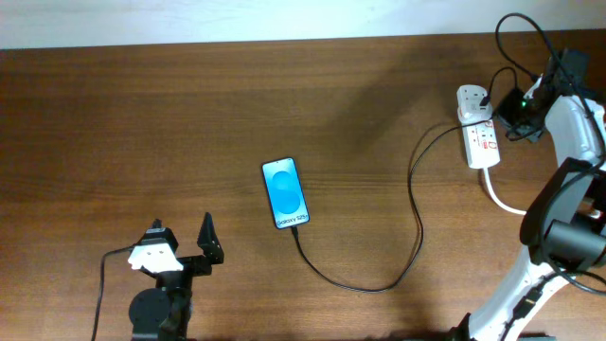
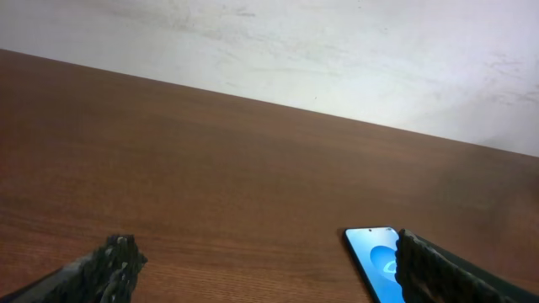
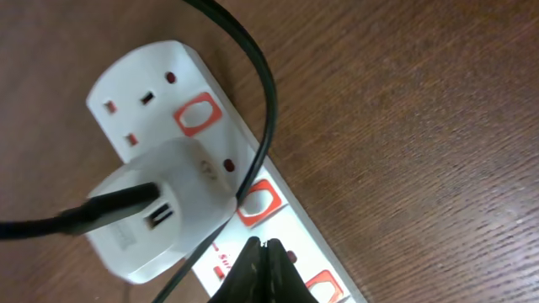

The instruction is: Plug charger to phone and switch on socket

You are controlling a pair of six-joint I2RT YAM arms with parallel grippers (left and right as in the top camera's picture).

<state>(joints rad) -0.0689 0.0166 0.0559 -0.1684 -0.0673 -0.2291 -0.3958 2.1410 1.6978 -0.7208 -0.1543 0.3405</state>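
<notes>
- Overhead view: the phone (image 1: 286, 192) is seen lying flat near the middle of the table (image 1: 114, 123), its blue screen facing up.
- The black cable (image 1: 379, 287) is seen meeting the phone's near end, looping across the wood and running up to the power strip (image 1: 476, 133) at the far right; whether its tip is fully seated in the phone cannot be told.
- A thick white cord (image 1: 502, 199) is seen leaving the strip's near end.
- The left claw (image 1: 182, 232) is held raised at the near left edge, well apart from the phone, with its fingers (image 2: 114, 265) spread wide and nothing between them.
- The right claw (image 1: 516, 106) is positioned just beside the strip.
- Right wrist view: the claw's dark fingers are brought together into a single tip, poised just beside a red switch (image 3: 257, 202) next to the white adapter (image 3: 168, 194); contact cannot be told.
- A black cable end is seen plugged into the adapter's side.
</notes>
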